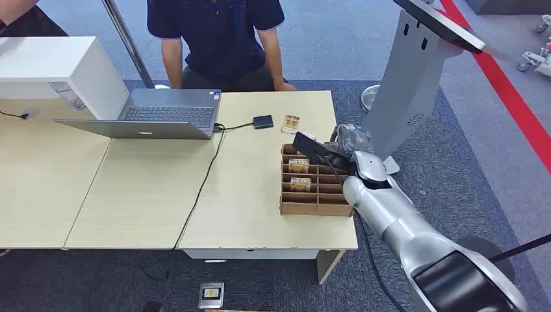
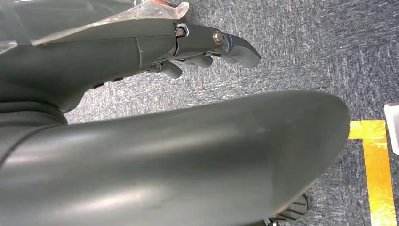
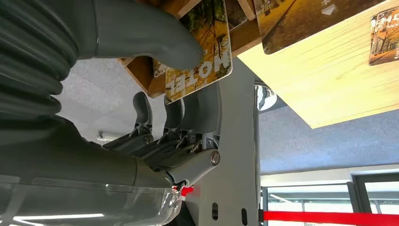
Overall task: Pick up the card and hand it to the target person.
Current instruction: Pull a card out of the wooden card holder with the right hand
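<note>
A brown wooden organizer (image 1: 315, 208) stands on the table's right end with HOTEL cards (image 1: 299, 166) in its slots. My right hand (image 1: 346, 144) is at the organizer's far right corner. In the right wrist view its thumb (image 3: 155, 42) presses on the face of one HOTEL card (image 3: 209, 54) and a finger (image 3: 207, 106) backs it from behind, so the card is pinched beside the organizer's wall (image 3: 141, 70). A loose card (image 1: 290, 123) lies on the table further back. A person in a dark shirt (image 1: 217, 39) stands across the table. My left hand (image 2: 211, 47) hangs over carpet, holding nothing.
A grey kiosk stand (image 1: 409, 84) rises just right of my right hand. An open laptop (image 1: 162, 116), a white box (image 1: 58, 71), a small black device (image 1: 263, 121) and a cable (image 1: 205, 179) lie on the table. Red tape (image 1: 513, 97) marks the floor.
</note>
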You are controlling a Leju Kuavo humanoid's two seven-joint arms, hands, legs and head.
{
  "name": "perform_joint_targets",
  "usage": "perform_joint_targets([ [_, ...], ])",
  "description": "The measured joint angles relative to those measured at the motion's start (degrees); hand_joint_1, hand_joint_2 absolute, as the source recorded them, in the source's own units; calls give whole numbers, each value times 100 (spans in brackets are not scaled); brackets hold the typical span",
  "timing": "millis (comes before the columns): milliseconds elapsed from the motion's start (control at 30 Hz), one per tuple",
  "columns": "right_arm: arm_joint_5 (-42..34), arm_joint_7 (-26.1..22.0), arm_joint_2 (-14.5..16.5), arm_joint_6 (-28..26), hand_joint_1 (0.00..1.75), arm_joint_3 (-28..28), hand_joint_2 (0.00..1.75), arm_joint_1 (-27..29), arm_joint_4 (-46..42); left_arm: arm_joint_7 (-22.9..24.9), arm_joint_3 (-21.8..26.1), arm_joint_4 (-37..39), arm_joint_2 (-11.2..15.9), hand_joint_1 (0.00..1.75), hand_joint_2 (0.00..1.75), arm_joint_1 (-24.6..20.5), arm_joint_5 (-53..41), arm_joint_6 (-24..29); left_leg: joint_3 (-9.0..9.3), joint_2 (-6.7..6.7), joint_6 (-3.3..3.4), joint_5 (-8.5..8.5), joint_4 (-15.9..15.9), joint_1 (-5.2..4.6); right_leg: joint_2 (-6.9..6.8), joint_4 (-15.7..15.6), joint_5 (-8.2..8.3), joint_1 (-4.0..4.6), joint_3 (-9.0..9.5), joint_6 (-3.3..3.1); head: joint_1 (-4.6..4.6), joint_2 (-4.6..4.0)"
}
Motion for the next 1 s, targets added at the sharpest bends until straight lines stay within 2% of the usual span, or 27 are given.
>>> perform_joint_targets([
  [700, 19, 12, -44, 0, 136, 1, 175, 4, -4, -20, -8, 0, 0, 0, 0, 0, 1, -1, 1, 0, 0, 0, 0, 0, 0, 0, 0, 0, 0, 0, 0, 0],
  [1000, 89, -226, -54, -166, 136, 3, 175, 37, -56, -68, -22, 0, 4, 0, 0, 3, 24, 2, 0, 1, 0, 0, 0, 0, 0, 0, 0, 0, -1, 0, 0, 0],
])
